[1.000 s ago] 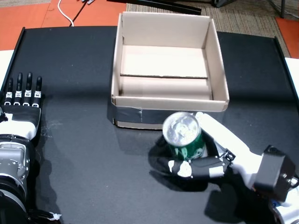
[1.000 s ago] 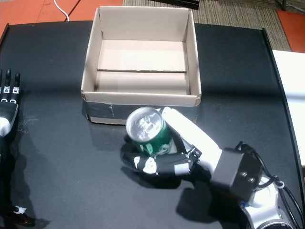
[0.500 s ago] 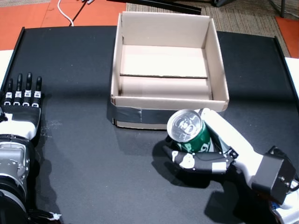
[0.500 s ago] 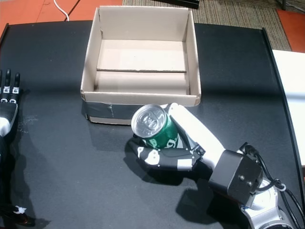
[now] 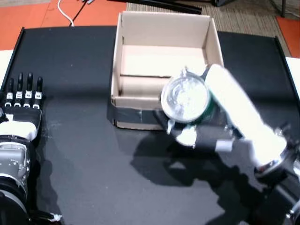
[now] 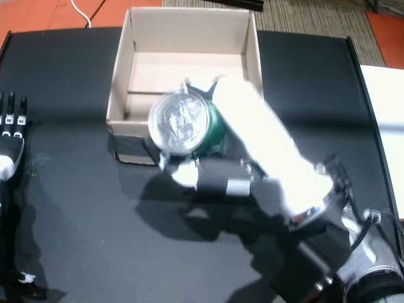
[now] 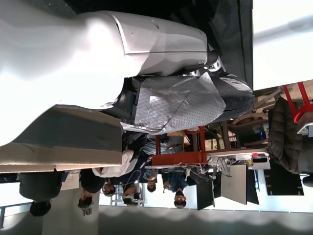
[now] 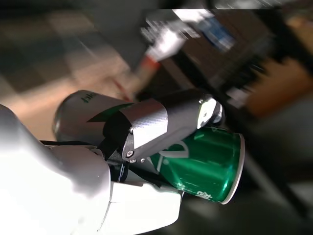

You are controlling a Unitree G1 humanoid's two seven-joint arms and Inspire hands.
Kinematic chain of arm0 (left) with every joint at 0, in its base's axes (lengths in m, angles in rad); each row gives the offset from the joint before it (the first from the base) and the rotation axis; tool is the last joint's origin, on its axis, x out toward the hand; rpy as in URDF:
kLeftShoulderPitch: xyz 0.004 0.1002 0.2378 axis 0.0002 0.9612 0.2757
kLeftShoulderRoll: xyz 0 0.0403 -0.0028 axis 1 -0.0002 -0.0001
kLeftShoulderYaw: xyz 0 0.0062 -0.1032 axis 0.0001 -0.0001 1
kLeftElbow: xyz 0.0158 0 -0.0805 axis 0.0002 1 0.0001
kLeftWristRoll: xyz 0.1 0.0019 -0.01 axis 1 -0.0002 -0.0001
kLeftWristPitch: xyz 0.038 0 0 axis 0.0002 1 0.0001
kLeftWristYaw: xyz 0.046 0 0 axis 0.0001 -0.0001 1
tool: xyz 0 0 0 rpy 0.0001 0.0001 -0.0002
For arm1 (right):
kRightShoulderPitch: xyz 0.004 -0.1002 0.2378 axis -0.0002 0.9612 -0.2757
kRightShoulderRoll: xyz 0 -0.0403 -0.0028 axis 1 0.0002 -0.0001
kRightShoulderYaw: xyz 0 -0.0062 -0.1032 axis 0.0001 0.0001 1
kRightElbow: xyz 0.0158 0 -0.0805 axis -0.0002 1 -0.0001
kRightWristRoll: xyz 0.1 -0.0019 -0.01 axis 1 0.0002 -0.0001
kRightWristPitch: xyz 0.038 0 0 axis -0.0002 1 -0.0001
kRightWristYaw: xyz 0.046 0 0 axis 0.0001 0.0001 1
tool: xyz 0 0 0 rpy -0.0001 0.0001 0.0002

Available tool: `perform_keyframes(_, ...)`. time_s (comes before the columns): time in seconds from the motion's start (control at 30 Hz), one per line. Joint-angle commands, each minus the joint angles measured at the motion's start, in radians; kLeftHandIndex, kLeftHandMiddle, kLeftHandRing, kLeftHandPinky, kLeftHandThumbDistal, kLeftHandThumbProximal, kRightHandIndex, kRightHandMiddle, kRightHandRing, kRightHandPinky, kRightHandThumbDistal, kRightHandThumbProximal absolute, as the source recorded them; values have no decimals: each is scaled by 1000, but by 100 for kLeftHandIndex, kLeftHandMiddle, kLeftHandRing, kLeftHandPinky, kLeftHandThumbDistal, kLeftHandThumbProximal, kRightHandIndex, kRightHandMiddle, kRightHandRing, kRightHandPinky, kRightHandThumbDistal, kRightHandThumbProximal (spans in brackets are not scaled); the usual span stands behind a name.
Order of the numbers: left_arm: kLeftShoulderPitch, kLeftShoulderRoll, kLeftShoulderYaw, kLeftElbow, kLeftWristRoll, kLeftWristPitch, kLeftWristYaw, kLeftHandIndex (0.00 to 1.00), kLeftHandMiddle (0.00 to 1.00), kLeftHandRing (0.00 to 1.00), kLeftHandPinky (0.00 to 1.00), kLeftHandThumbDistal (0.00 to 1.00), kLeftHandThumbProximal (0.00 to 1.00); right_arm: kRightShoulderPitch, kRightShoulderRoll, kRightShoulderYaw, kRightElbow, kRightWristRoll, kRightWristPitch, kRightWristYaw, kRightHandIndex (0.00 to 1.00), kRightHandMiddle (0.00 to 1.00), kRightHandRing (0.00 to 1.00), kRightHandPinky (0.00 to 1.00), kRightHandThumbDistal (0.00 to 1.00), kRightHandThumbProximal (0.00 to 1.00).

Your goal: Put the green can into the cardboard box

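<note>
My right hand (image 5: pixel 220 126) (image 6: pixel 252 158) is shut on the green can (image 5: pixel 186 99) (image 6: pixel 183 125) and holds it in the air in front of the cardboard box (image 5: pixel 140 101) (image 6: pixel 123 95). The can's silver top faces the head cameras and looks blurred. In the right wrist view the green can (image 8: pixel 195 164) sits between a silver-wrapped finger (image 8: pixel 161 122) and the white palm. The box stands open at the back middle of the black table (image 5: pixel 84 154), with nothing showing on its visible floor. My left hand (image 5: pixel 21 105) (image 6: pixel 11 129) lies flat and open at the far left.
Orange floor and a white cable (image 5: pixel 65 14) lie beyond the table's far edge. A raised black rim (image 5: pixel 16 47) runs along the table's left side. The left wrist view shows the left hand (image 7: pixel 98 63) close up, with people and room furniture behind.
My right hand has lifted the can off the table and carried it nearly straight up, still in front of the box. The left hand has stayed still.
</note>
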Motion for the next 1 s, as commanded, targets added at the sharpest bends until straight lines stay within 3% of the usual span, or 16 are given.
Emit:
perform_keyframes(0.0, -2, -5, -5, 6, 6, -12, 10, 67, 68, 77, 90, 0, 100, -47, 23, -56, -36, -9, -73, -66, 0, 4, 3, 9, 18, 44)
perform_keyframes(0.1, 1, -9, -4, 6, 3, -15, 0, 67, 68, 77, 90, 0, 100, -94, 75, -142, -85, -46, -73, -163, 0, 0, 0, 3, 8, 62)
perform_keyframes(0.2, 1, -11, -5, 6, 4, -18, -1, 64, 67, 75, 87, 0, 100, -159, 97, -191, -106, -93, -43, -255, 0, 0, 0, 0, 1, 50)
perform_keyframes(0.3, 1, -12, -9, 6, 7, -19, -1, 65, 68, 78, 87, 0, 98, -223, 72, -195, -155, -268, 96, -489, 0, 0, 0, 0, 0, 60)
perform_keyframes(0.47, 9, -13, -7, 8, 0, -8, -27, 66, 69, 79, 89, 0, 95, -407, -38, -19, -99, -560, 397, -971, 0, 0, 0, 3, 7, 67)
perform_keyframes(0.57, 10, -10, -4, 9, -3, 0, -29, 66, 68, 78, 88, 0, 92, -531, -75, 66, -2, -587, 435, -1076, 0, 0, 0, 5, 16, 67)
perform_keyframes(0.63, 10, -10, -3, 10, -4, 2, -26, 67, 68, 77, 88, 0, 92, -608, -89, 117, 72, -580, 457, -1118, 0, 0, 0, 5, 24, 75)
perform_keyframes(0.7, 10, -9, -2, 11, -3, 5, -28, 68, 70, 78, 90, 0, 95, -673, -93, 159, 146, -559, 496, -1131, 0, 0, 0, 5, 24, 81)
perform_keyframes(0.83, 6, -9, -6, 10, 2, 1, -13, 69, 70, 79, 91, 0, 100, -765, -79, 184, 295, -437, 492, -938, 0, 0, 0, 9, 27, 73)
perform_keyframes(0.97, 7, -13, -3, 10, -1, 0, -20, 71, 71, 80, 92, 0, 100, -817, -59, 152, 385, -271, 511, -582, 0, 0, 0, 16, 18, 48)
